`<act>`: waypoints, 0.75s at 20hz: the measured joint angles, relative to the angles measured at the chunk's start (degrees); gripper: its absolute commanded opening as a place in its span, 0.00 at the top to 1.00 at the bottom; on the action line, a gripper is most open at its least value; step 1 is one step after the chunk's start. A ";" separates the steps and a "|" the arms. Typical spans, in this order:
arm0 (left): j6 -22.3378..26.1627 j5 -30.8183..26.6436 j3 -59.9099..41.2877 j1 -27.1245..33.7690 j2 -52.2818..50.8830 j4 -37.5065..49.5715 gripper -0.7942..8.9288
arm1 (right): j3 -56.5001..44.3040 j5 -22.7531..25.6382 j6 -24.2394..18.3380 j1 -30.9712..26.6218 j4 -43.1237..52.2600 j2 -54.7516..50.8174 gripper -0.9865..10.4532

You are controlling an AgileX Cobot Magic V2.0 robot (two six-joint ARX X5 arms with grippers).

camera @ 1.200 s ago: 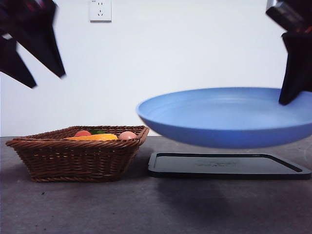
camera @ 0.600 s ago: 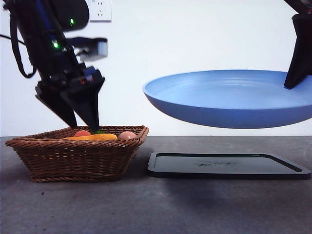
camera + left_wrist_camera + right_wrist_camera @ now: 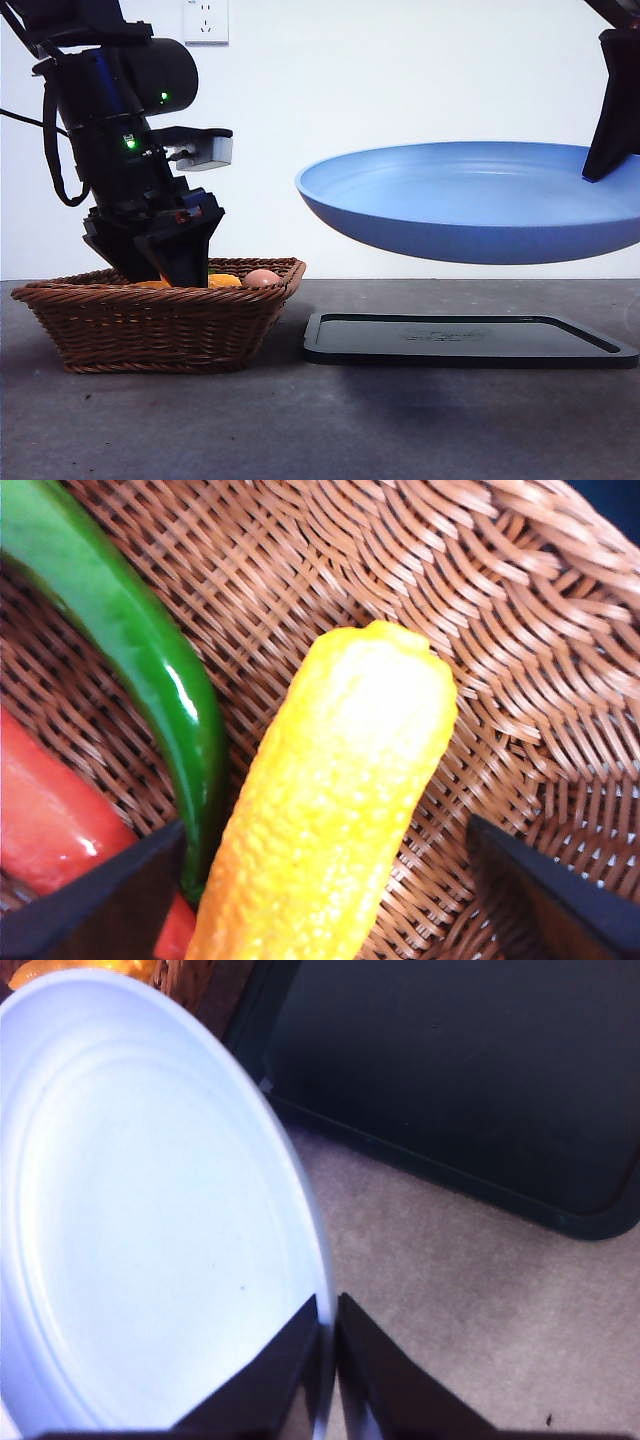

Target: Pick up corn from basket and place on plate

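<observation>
**Corn Between the Fingers**

The left gripper (image 3: 325, 895) sat low in the basket (image 3: 160, 325), fingers apart around the corn (image 3: 330, 810). The right gripper (image 3: 328, 1360) had its fingers clamped on the plate (image 3: 470, 205) rim, high over the black tray (image 3: 465, 340).

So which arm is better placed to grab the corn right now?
Left. The left gripper is down in the basket, jaws open either side of the corn. The right gripper is shut on the plate, holding it above the black tray.
</observation>
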 measured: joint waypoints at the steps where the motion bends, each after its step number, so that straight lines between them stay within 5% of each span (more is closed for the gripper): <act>1: 0.00 0.00 0.00 0.00 0.55 0.02 0.55 | 0.00 0.00 -0.04 0.00 0.00 0.00 0.91; 6: -0.09 0.00 0.04 -0.48 2.10 -0.02 0.72 | 0.00 0.02 -0.11 0.00 0.00 -0.02 0.91; 15: -1.25 -0.26 5.81 -0.70 0.48 -7.45 0.74 | 0.00 0.02 -0.22 0.00 0.00 -0.02 0.91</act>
